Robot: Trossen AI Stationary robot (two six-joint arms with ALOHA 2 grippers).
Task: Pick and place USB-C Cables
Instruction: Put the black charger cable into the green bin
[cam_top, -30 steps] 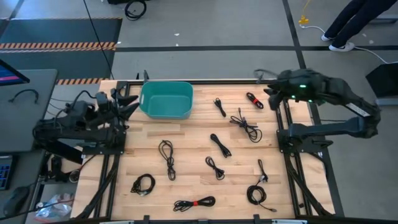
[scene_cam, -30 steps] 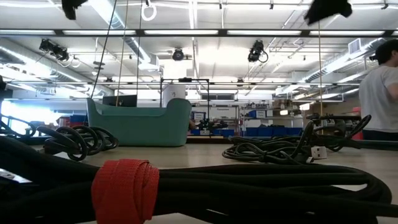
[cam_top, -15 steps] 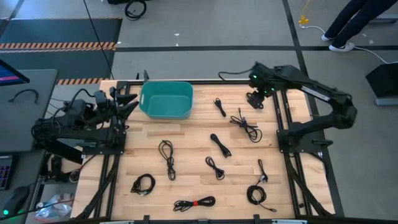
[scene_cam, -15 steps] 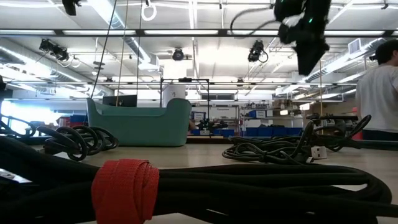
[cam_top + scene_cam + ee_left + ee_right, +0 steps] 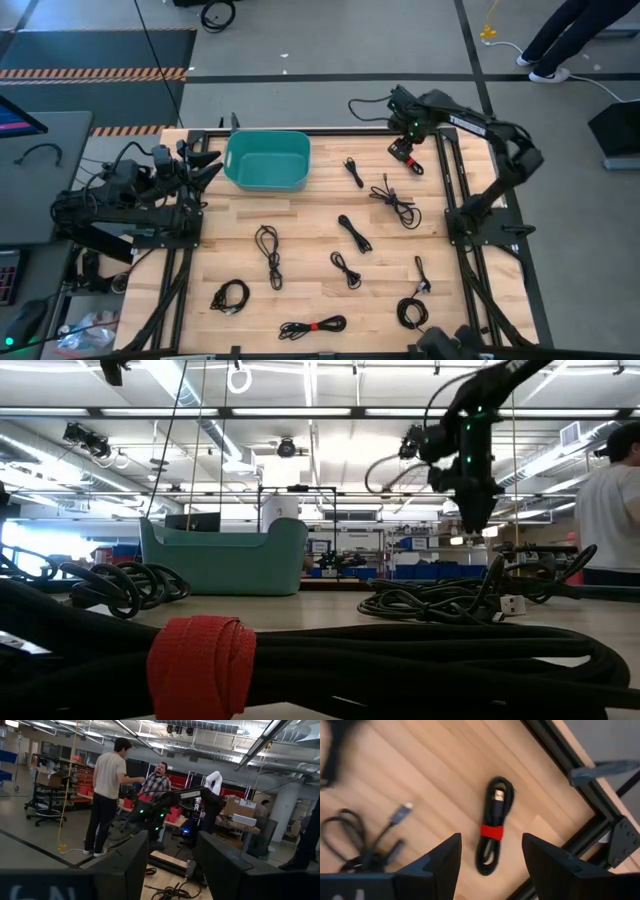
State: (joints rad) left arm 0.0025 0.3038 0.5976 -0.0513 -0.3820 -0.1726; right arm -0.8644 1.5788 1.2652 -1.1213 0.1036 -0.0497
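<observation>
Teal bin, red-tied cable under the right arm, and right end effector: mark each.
teal bin (image 5: 236,172), high view, on its left rim.
red-tied cable (image 5: 491,831), right wrist view, on its red tie.
right end effector (image 5: 490,851), right wrist view, midway between its open fingertips.

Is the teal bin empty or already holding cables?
Empty: the high view shows the teal bin's bare bottom, with every cable lying out on the table.

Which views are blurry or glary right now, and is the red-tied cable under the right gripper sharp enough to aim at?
Right wrist view: red-tied cable sharp enough, far edges smeared. Low view: foreground cable soft, ceiling lights glare. High view: even and clear.
</observation>
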